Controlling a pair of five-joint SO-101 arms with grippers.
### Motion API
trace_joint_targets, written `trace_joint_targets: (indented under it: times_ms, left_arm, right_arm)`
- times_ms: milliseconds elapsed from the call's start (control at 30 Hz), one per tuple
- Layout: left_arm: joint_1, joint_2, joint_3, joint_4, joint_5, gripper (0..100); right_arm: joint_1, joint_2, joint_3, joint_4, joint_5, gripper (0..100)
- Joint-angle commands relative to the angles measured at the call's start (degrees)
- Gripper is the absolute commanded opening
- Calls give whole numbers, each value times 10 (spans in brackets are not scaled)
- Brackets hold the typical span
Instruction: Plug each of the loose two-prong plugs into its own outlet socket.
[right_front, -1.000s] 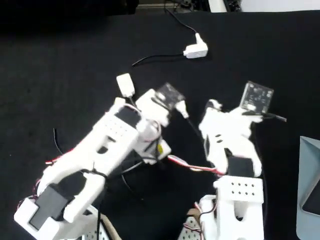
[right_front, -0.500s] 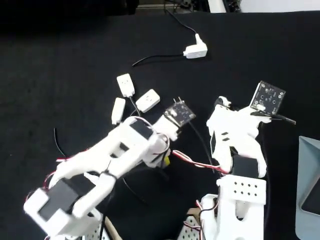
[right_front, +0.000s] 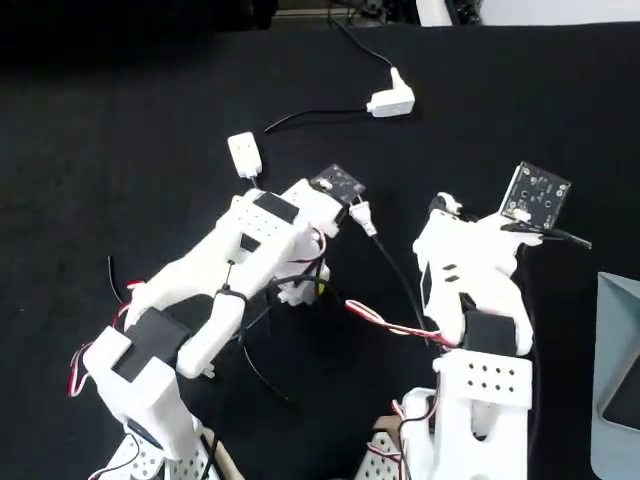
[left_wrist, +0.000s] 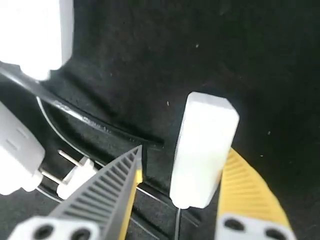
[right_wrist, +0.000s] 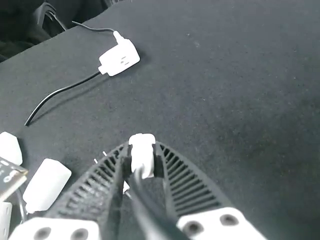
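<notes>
One white socket block (left_wrist: 202, 145) is sitting inside the spread left end effector (left_wrist: 181, 155) (just beside the yellow finger (left_wrist: 250, 185)), with a loose two-prong plug (left_wrist: 75, 175) lying near the grey finger (left_wrist: 105, 190). The right end effector (right_wrist: 141, 156) is pinching a white plug (right_wrist: 142, 142) on a black cord (right_wrist: 145, 200). On the black bench (right_front: 120, 120), a corded socket (right_front: 390, 100) is lying toward 1 o'clock and a small white block (right_front: 245, 153) toward 11 o'clock.

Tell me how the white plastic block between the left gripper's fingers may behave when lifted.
The white rectangular plastic block looks rigid and smooth-sided, so it may slip in the left gripper. The thin cord at its end would probably trail limply.
</notes>
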Motion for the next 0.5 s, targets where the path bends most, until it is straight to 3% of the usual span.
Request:
trace_joint_targets:
  times_ms: [0,467]
  left_arm:
    - [-9,-4,-37,4,-4,243]
    - [-128,3,-114,2,-26,302]
  right_arm:
    - [6,1,-35,-13,-6,12]
    - [-1,1,-34,-13,-6,12]
